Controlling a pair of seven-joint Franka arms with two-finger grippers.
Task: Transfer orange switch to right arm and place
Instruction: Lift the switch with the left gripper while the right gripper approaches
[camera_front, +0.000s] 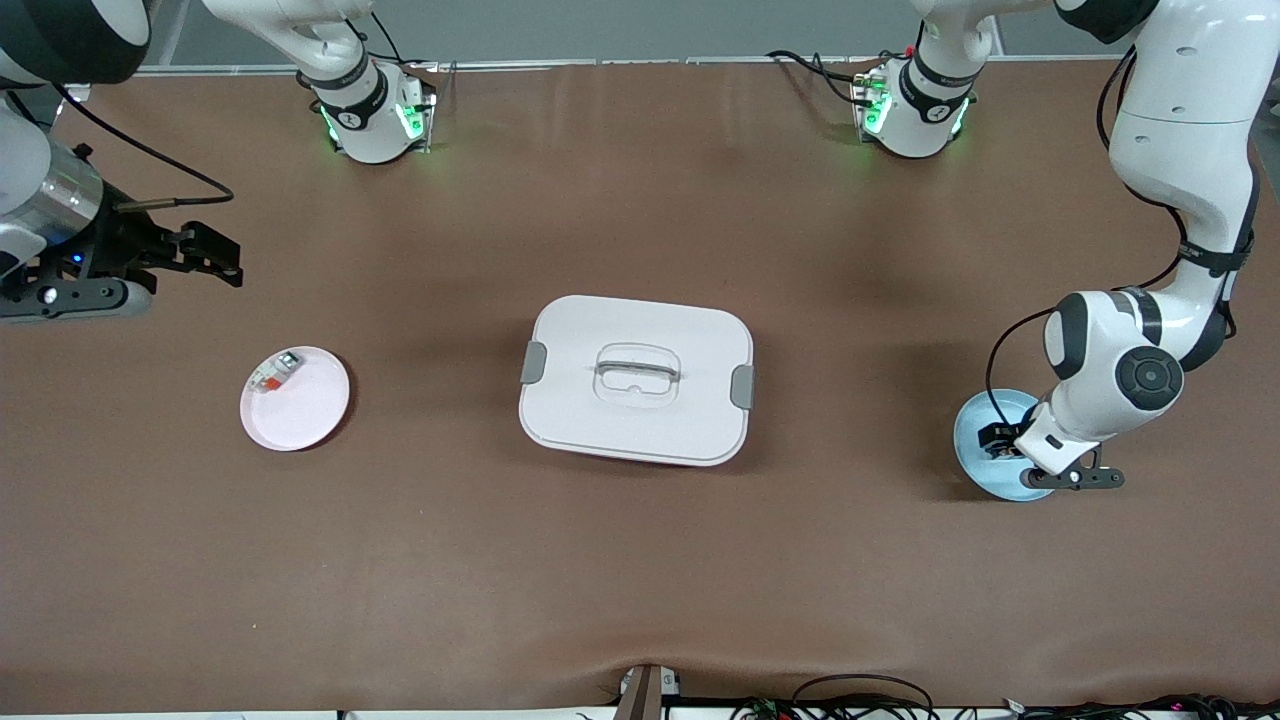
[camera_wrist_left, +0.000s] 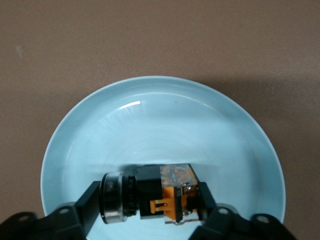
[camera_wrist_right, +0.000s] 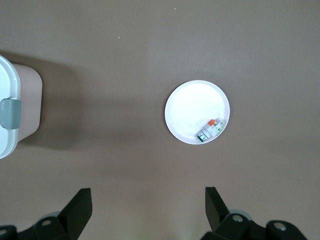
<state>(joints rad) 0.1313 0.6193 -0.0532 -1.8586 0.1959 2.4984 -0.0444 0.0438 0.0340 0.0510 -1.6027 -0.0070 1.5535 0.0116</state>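
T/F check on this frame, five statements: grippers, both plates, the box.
1. The left gripper is closing on the orange switch in the blue plate. True.
2. The right gripper holds the white-grey part. False: it is open and empty, up over bare table.
3. The white-grey part lies in the pink plate. True.
4. The white box has its lid off. False: the lid is on.
5. The box stands between the two plates. True.

Left tool (camera_front: 1003, 447) on blue plate (camera_front: 975, 425)
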